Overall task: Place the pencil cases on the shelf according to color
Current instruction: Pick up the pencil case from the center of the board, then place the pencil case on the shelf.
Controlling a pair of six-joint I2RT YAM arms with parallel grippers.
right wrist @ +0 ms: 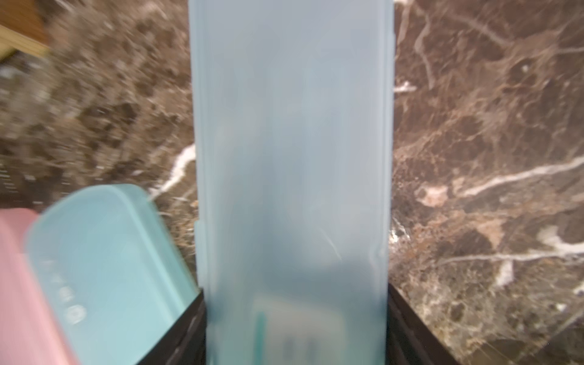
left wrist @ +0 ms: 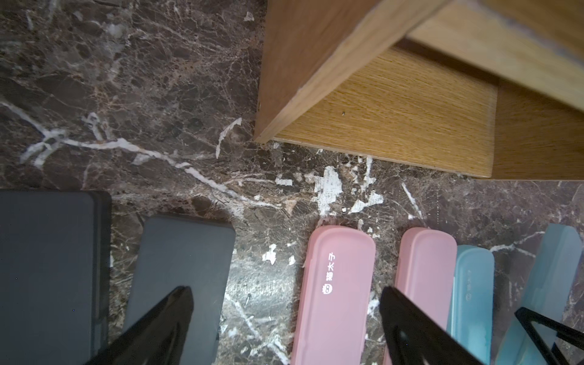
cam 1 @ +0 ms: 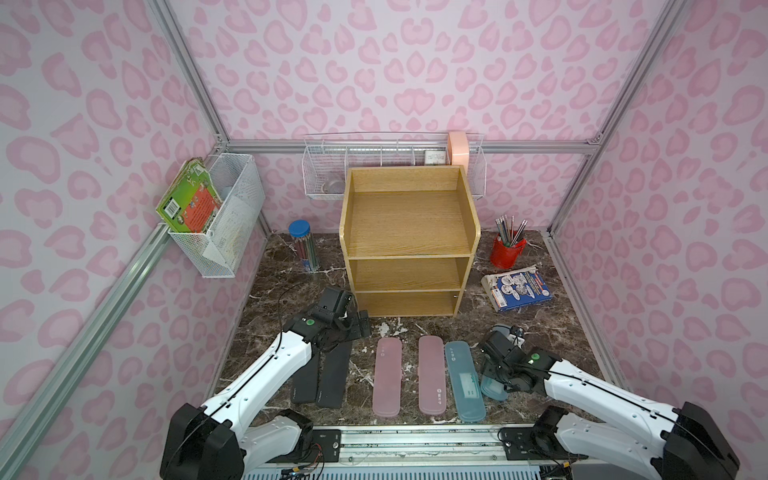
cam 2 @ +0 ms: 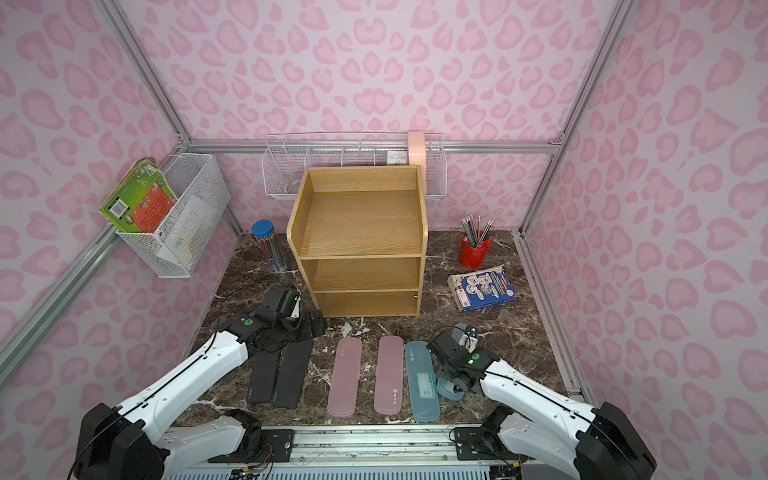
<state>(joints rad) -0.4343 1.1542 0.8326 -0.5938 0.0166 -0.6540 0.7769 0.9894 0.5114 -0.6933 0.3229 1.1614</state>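
Dark marble tabletop [cam 1: 540,332], pink spotted walls. We note the shelf [cam 1: 409,252] standing far centre. In front of it, on the near side, a row from left to right: two black cases [cam 1: 305,380], two pink cases [cam 1: 387,376], one blue case [cam 1: 464,380]. At the right end, the right gripper [right wrist: 295,316] clamps the second blue case [right wrist: 290,142] by its long edges. The left gripper [left wrist: 284,294] has its jaws wide, over the black-pink gap

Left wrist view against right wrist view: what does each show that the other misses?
Only the left wrist view: two black cases, the logo-marked pink case, the open left gripper. Only the right wrist view: the right gripper pressing both long edges of the held blue case. Shared: that case, the other blue case, the other pink case, shelf, table.
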